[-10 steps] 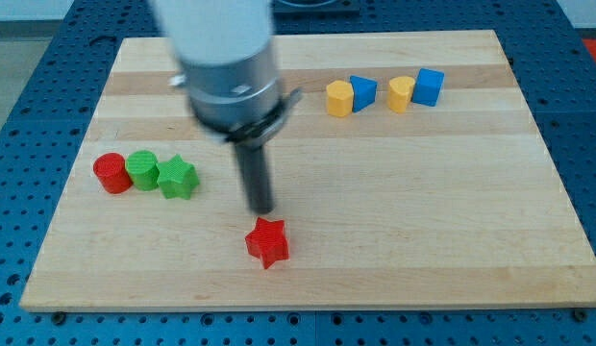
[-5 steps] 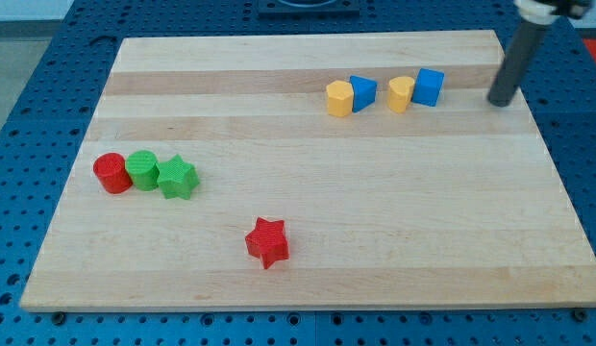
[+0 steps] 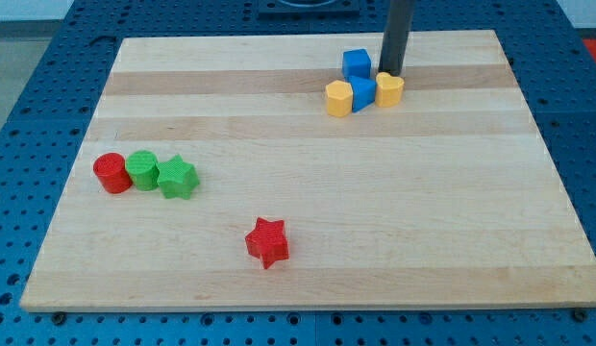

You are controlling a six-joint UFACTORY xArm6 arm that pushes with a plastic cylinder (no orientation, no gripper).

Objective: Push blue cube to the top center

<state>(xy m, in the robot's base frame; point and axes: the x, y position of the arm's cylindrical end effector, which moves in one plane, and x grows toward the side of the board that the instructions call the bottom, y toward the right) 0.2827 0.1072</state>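
Observation:
The blue cube (image 3: pixel 356 63) sits near the view's top, a little right of centre, on the wooden board (image 3: pixel 308 240). Just below it lies a second blue block (image 3: pixel 363 92) with a yellow block (image 3: pixel 338 98) on its left and another yellow block (image 3: pixel 389 88) on its right, all touching in a row. My tip (image 3: pixel 390 72) stands just right of the blue cube and right above the right yellow block.
A red cylinder (image 3: pixel 111 173), a green cylinder (image 3: pixel 141 170) and a green star (image 3: pixel 177 178) form a row at the view's left. A red star (image 3: pixel 267 241) lies low in the middle.
My tip swept from the board's right edge leftwards. The blue cube moved left and up, and the right yellow block moved left against the other blue block.

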